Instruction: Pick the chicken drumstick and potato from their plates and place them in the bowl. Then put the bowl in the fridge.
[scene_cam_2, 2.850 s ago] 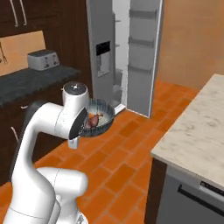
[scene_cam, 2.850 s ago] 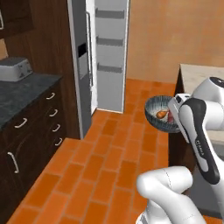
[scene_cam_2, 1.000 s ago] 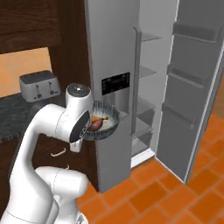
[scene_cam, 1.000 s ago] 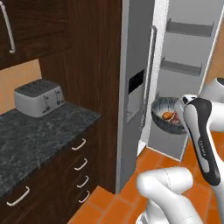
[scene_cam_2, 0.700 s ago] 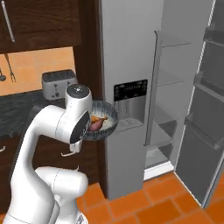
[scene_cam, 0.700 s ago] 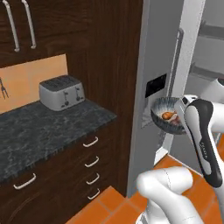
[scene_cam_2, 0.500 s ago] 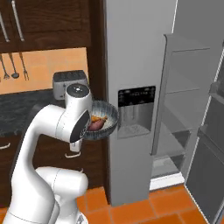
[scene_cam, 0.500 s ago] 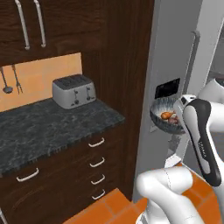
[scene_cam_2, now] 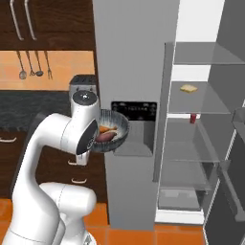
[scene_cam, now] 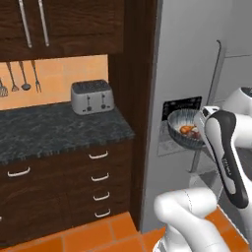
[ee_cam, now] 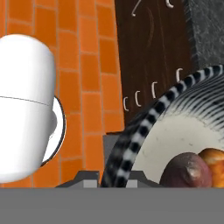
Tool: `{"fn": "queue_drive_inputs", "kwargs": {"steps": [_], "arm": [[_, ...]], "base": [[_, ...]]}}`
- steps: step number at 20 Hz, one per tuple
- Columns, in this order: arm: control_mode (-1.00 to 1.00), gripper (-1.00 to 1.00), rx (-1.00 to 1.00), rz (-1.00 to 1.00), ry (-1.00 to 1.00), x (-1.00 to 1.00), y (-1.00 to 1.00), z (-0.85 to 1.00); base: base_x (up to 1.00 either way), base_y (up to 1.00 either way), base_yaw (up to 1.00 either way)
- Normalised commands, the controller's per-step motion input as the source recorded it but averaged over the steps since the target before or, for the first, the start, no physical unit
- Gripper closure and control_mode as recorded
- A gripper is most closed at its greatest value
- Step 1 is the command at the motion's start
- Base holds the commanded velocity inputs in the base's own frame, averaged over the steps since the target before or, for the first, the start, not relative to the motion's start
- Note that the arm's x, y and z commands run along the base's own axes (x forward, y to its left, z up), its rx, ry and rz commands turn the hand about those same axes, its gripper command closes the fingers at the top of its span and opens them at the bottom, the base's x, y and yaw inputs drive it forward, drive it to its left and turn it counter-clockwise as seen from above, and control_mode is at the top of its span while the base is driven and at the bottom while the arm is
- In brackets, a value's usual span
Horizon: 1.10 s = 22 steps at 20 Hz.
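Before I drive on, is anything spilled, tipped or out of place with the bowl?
Nothing stands out. The bowl hangs level at the gripper, in front of the fridge, with the potato and chicken drumstick inside.

bowl (scene_cam_2: 116,135): ribbed grey, aloft before my fridge (scene_cam_2: 136,57) dispenser
potato (ee_cam: 187,171): inside, 6 o'clock of drumstick (ee_cam: 214,160)
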Motion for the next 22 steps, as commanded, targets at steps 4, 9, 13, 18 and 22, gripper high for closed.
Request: {"fn": "queue_drive_inputs", "kwargs": {"steps": [4, 9, 13, 18, 22], "arm": [[1.0, 1.0, 0.0, 0.0, 0.0, 0.0, 0.0, 0.0], [1.0, 1.0, 0.0, 0.0, 0.0, 0.0, 0.0, 0.0], [1.0, 1.0, 0.0, 0.0, 0.0, 0.0, 0.0, 0.0], [1.0, 1.0, 0.0, 0.0, 0.0, 0.0, 0.0, 0.0], [1.0, 1.0, 0.0, 0.0, 0.0, 0.0, 0.0, 0.0]], "base": [[-0.29, -0.97, 0.28], [0.31, -0.68, 0.04], [0.59, -0.3, -0.01], [0.27, -0.45, -0.07], [0.18, -0.38, -0.16]]}}
